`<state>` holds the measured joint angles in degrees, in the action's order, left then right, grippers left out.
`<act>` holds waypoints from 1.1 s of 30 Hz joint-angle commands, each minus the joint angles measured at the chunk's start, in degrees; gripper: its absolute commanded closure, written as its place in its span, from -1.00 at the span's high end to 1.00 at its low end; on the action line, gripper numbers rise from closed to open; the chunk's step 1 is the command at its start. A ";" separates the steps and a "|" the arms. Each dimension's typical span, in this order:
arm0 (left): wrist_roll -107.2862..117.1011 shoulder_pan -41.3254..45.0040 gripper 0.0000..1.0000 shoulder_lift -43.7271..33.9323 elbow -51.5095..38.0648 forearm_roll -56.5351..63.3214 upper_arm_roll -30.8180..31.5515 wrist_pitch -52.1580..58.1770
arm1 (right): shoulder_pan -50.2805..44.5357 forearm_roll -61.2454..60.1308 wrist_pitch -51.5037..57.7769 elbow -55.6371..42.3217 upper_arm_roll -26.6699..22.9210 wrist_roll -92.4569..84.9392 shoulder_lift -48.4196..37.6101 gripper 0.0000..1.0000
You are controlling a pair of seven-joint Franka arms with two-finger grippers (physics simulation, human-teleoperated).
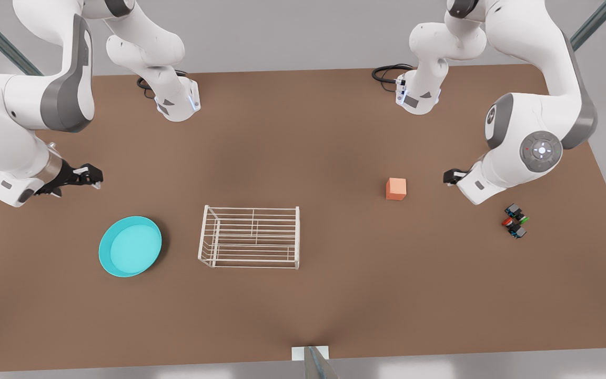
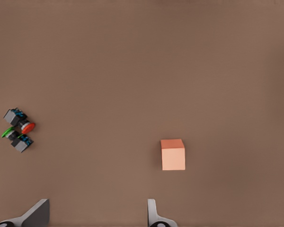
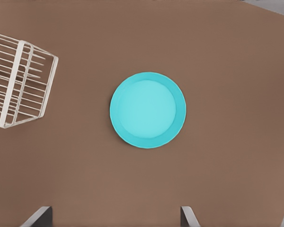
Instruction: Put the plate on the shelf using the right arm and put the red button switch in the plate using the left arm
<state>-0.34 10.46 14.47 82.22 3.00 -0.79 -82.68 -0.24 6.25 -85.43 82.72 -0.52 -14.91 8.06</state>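
Note:
The turquoise plate (image 1: 130,246) (image 3: 147,109) lies flat on the table at the front view's left, apart from the white wire shelf (image 1: 250,237) (image 3: 20,85) at the centre. My right gripper (image 1: 92,175) (image 3: 113,216) hovers open above and behind the plate. The red button switch (image 1: 508,223) (image 2: 24,124) lies on its side at the front view's right, touching a green-capped switch (image 1: 523,218) (image 2: 9,132). My left gripper (image 1: 450,176) (image 2: 95,215) hangs open over the table between the switches and the cube, holding nothing.
An orange-pink cube (image 1: 396,189) (image 2: 173,154) sits between the shelf and the switches. The brown table (image 1: 303,131) ends close to the switches at the front view's right edge. Both arm bases stand along the far edge.

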 commanded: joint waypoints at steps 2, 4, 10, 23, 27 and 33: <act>-0.45 0.00 1.00 -0.06 0.05 -0.01 0.00 -0.20 | 0.24 -0.01 -0.79 -0.27 -0.10 -2.66 0.20 1.00; -0.45 -0.09 1.00 -0.06 0.23 -0.01 0.00 -0.20 | 1.46 -0.01 -1.49 -1.33 -0.63 -3.89 2.66 1.00; -0.45 -0.09 1.00 0.03 0.31 -0.10 0.00 0.50 | 17.55 -6.16 -14.15 -11.09 -0.54 -22.97 23.93 1.00; -0.45 -0.79 1.00 0.21 0.31 -0.01 0.00 0.50 | 22.39 -21.55 -35.42 7.99 -0.36 -31.32 28.68 1.00; -0.45 -0.79 1.00 0.38 0.31 -0.01 0.00 0.50 | 22.39 -21.63 -44.91 13.35 -0.19 -31.32 28.77 1.00; -0.45 -0.79 1.00 0.38 0.31 -0.01 0.00 0.50 | 21.95 -24.44 -48.08 13.70 -0.01 -31.32 30.88 1.00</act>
<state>-0.72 9.67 14.92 82.55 2.94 -0.79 -82.21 21.80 -16.88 -128.66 96.42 -0.50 -38.16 38.85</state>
